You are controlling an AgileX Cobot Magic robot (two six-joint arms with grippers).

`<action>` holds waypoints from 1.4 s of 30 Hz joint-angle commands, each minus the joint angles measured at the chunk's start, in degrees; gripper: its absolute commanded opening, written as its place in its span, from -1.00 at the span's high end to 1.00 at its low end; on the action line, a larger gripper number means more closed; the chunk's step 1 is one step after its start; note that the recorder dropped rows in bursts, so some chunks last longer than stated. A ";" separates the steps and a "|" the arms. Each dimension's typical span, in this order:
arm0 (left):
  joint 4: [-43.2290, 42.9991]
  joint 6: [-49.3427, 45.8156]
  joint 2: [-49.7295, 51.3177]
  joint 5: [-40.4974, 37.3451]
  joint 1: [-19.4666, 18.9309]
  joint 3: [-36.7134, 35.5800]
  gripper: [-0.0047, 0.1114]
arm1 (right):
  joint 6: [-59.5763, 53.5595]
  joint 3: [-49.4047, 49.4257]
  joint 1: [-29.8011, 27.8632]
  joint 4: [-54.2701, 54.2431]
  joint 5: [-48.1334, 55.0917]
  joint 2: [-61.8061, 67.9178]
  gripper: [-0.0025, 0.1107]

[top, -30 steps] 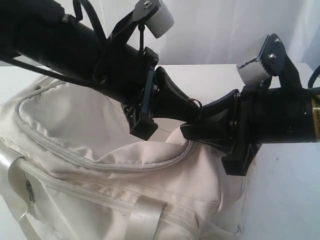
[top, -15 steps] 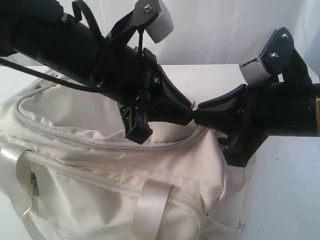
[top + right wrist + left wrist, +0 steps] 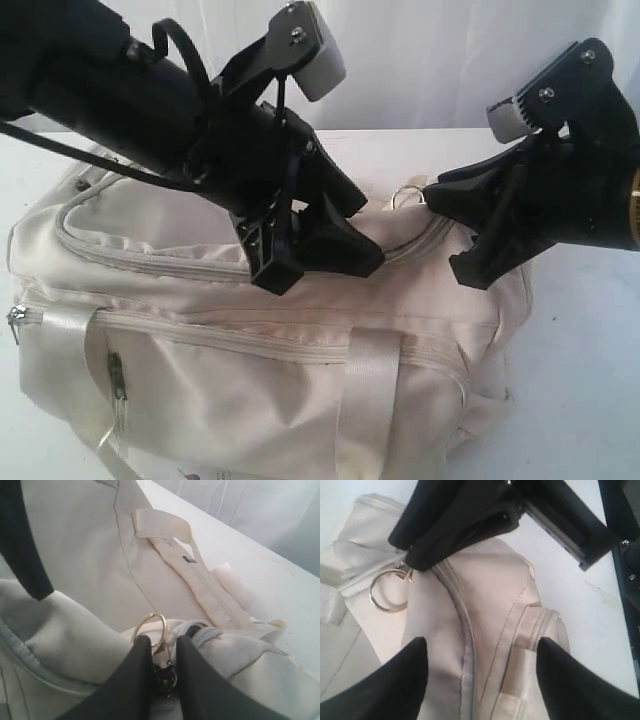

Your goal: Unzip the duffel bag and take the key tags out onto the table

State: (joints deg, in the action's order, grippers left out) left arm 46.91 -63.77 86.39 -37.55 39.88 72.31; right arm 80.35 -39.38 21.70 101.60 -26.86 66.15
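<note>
- The duffel bag (image 3: 250,390) lies on the white table (image 3: 580,400). Its curved top zipper looks closed, so the unzipping step is in hand.
- The right gripper (image 3: 161,645), at the bag's right end, pinches the zipper pull just below its metal ring (image 3: 149,615).
- The left gripper (image 3: 482,650) hangs over the bag's top, fingers spread, holding nothing.
- No key tags are visible; probably they are inside.
- The next move probably calls for the right gripper to let go of the pull and move away, and the left to close on the bag's edge.

Black arms (image 3: 100,95) with looping cables (image 3: 188,50) and pale screwed blocks (image 3: 320,62).
</note>
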 commanded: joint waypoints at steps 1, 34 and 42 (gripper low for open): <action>-0.09 0.85 -0.53 1.97 0.17 -3.40 -0.21 | -0.67 -1.13 -0.59 -1.65 2.52 -0.49 0.84; -1.54 -2.67 3.29 9.05 0.17 -6.63 0.83 | 6.41 -1.13 -0.59 -1.65 -5.50 -10.60 0.45; -2.89 -2.67 3.29 7.53 0.17 -6.63 0.83 | 5.30 -1.26 -0.59 -1.65 4.89 -9.89 -0.01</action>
State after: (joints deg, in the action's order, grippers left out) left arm 44.10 -66.42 89.97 -28.72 40.10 66.05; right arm 86.01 -40.35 21.60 100.52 -25.07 55.58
